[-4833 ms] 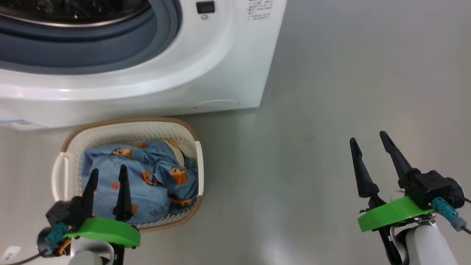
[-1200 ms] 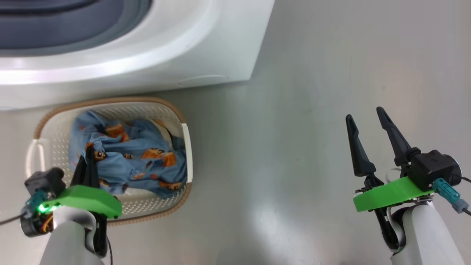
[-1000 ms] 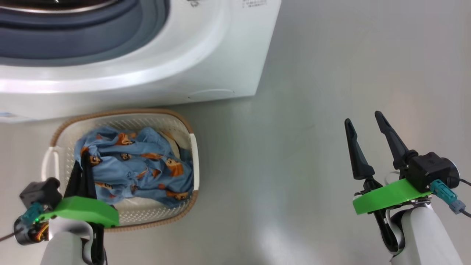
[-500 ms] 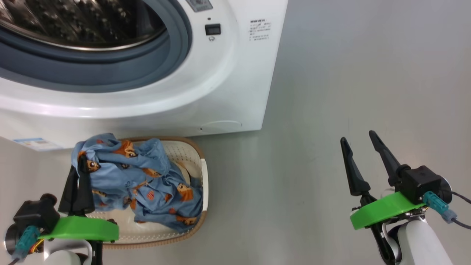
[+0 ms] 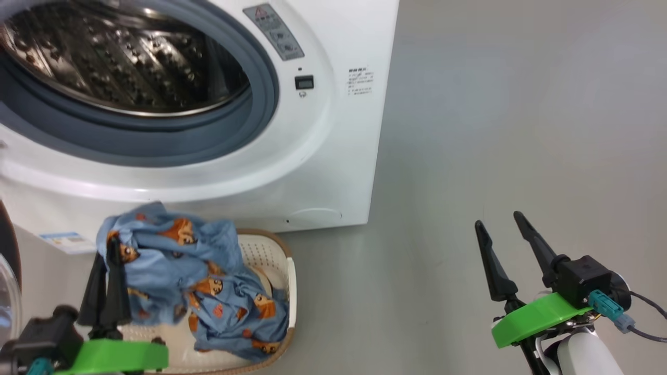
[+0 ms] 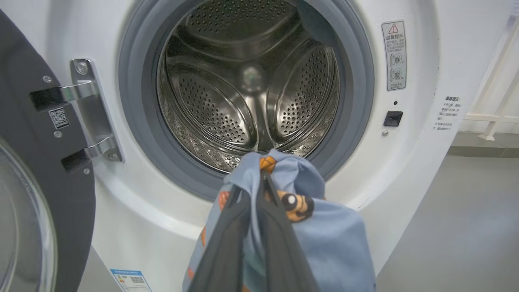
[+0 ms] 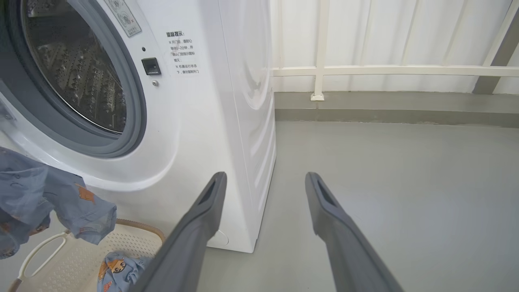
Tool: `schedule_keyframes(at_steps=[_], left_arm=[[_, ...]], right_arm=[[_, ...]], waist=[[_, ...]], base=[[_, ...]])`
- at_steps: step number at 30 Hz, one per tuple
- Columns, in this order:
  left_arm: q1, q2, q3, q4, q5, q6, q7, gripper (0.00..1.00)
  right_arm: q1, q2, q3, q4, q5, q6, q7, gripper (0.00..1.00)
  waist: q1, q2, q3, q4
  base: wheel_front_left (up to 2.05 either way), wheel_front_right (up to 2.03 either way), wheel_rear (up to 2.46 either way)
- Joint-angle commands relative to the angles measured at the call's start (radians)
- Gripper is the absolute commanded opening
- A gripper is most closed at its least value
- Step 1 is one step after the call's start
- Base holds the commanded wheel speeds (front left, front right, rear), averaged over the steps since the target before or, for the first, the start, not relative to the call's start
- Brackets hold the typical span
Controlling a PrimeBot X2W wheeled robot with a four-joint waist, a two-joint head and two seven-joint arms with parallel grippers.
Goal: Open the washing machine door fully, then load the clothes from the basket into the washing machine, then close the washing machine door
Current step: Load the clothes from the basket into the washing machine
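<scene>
Left gripper (image 5: 110, 254) is closed tight on the clothes (image 5: 177, 255), its two dark fingers pinched together over a fold at the top of the light blue bundle; the left wrist view confirms fabric wrapped around the fingertips of this gripper (image 6: 260, 182). The clothes hang from that grip above the basket (image 5: 289, 276), with their lower part trailing down into it, and the right wrist view shows a separate patch of printed cloth lying on the basket's floor. The basket sits on the floor (image 5: 495, 130) directly in front of the washing machine (image 5: 333, 172), just below its opening. The washing machine door (image 6: 24, 134) stands swung open to the left on its metal hinge (image 6: 87, 109), leaving the grey gasket (image 6: 142, 134) and the steel drum (image 6: 243, 93) exposed; no fabric is seen in the drum. The held bundle is in front of the lower edge of the opening, outside the gasket. Right gripper (image 5: 497, 219) is spread wide and holds nothing, hanging over bare floor well to the right of the machine and well apart from the basket.
</scene>
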Motion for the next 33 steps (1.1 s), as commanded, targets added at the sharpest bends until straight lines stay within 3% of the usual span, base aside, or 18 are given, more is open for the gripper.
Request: schedule_keyframes(at_steps=[1,19,33], left_arm=[[0.014,0.019,0.039,-0.042,0.009,0.008,-0.009,0.00],[0.183,0.019,0.063,-0.123,0.003,0.047,-0.009,0.00],[0.196,0.019,0.064,-0.139,-0.019,0.060,-0.009,0.00]], right_arm=[[0.007,0.000,0.025,-0.022,-0.003,0.002,-0.005,1.00],[0.086,0.008,0.033,-0.036,-0.031,0.002,-0.005,1.00],[0.102,0.014,0.022,-0.053,-0.027,0.002,-0.005,1.00]], waist=[[0.0000,0.0000,-0.041,-0.014],[0.0000,0.0000,-0.189,-0.063],[0.0000,0.0000,-0.162,-0.074]], base=[[0.00,0.00,0.00],[0.00,0.00,0.00],[0.00,0.00,0.00]])
